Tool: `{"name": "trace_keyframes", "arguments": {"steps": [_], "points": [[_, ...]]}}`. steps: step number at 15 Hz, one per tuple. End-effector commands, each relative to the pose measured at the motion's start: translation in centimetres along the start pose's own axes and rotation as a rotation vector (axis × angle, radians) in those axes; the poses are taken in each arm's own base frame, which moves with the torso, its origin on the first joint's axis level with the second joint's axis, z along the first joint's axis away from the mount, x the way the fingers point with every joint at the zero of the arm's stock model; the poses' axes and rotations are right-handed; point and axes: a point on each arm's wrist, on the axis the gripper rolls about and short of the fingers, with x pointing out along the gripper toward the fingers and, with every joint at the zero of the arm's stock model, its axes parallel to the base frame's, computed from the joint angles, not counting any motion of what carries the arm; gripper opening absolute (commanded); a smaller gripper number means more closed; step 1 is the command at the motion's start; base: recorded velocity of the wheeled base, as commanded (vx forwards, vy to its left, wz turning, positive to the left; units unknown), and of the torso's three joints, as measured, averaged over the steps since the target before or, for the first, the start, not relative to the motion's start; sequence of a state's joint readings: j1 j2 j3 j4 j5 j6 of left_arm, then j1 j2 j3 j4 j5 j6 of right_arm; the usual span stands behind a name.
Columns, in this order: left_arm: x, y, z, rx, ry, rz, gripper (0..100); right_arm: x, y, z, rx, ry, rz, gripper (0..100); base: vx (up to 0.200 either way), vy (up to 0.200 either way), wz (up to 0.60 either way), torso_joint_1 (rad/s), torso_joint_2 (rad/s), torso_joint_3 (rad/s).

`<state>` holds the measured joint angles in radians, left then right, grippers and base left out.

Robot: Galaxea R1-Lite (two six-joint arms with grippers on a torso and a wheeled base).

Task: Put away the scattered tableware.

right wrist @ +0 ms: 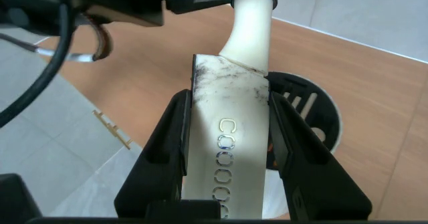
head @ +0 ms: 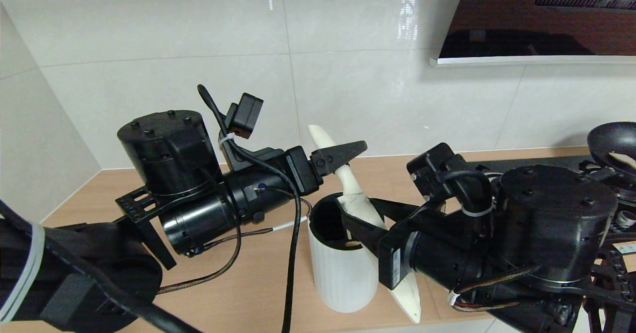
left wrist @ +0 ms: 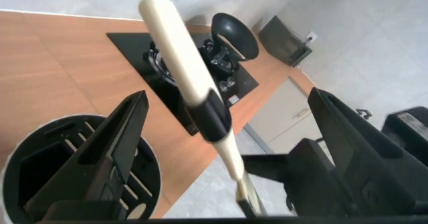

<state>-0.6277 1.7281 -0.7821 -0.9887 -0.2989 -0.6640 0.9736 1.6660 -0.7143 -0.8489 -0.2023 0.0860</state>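
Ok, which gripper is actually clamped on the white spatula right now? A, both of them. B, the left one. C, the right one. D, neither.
C: the right gripper is pinched on the flat part of the white spatula. The left gripper is open, with the handle passing untouched between its fingers.

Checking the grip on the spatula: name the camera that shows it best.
Head view: the spatula shows nearly end to end, handle up, clamped in the right gripper by the white holder. The right wrist view gives its blade between the fingers; the left wrist view, its handle inside the open left gripper.
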Motion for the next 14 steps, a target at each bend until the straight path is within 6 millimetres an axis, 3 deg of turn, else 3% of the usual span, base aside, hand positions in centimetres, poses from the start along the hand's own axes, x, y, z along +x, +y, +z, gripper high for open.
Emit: {"name": "trace_keyframes", "arguments": {"steps": [1,6,7,14], "points": [[0.14,0.05,-0.31,-0.001,0.009,0.000,100,0.08,0.24,-0.20,-0.002,0.007,0.007,0,0.000,0.000,0.00,0.000,0.00,0.000],[0.51,0.28,-0.82,-0.003,0.024,0.007,100,0.08,0.59,-0.57,0.012,0.020,0.020,0,0.000,0.000,0.00,0.000,0.00,0.000],[0.51,0.28,-0.82,-0.003,0.024,0.007,0,0.07,0.63,-0.57,0.012,0.020,0.021,0,0.000,0.000,0.00,0.000,0.00,0.000],[0.66,0.43,-0.93,-0.002,0.026,0.009,0,0.11,0.59,-0.61,0.014,0.021,0.020,0,0.000,0.000,0.00,0.000,0.00,0.000]]}}
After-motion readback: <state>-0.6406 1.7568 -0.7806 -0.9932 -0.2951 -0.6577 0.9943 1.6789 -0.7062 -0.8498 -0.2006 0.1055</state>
